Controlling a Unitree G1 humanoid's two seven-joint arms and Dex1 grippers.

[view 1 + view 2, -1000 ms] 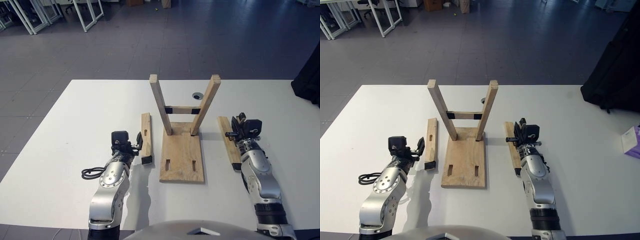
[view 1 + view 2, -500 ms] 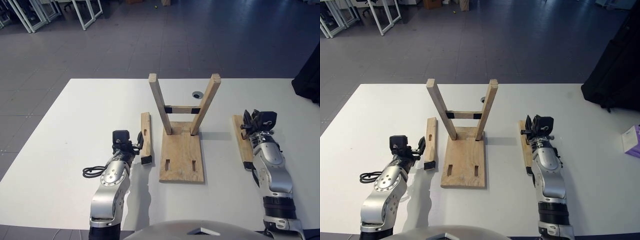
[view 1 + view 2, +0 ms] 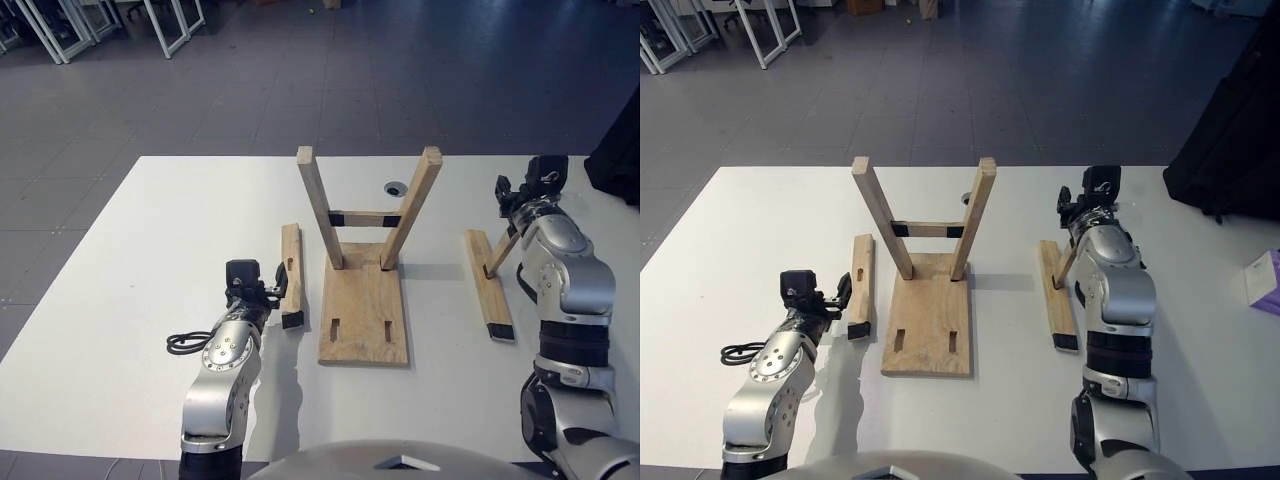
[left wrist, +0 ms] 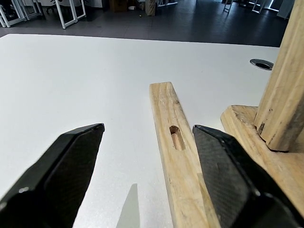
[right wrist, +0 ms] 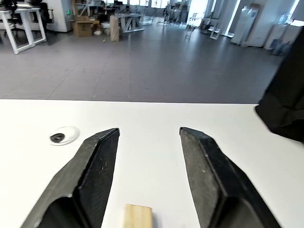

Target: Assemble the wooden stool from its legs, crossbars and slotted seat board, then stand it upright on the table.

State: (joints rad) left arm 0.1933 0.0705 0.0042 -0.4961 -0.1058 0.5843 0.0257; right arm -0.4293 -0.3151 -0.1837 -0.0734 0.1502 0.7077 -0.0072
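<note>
Seat board (image 3: 363,318) lies flat mid-table. Two legs (image 3: 322,210) and a crossbar (image 3: 364,218) stand in its far slots. Left gripper (image 3: 272,292): jaws open, with the loose leg (image 4: 164,107) ahead between them, just beside the board's left edge. Right gripper (image 5: 149,130): jaws open, raised toward the table's right edge, over the second loose leg (image 3: 489,290), whose short stick (image 3: 501,252) tilts up. Judgement: the wood is stiff, light and not fragile. You should grip each leg mid-length, clear of the slot.
</note>
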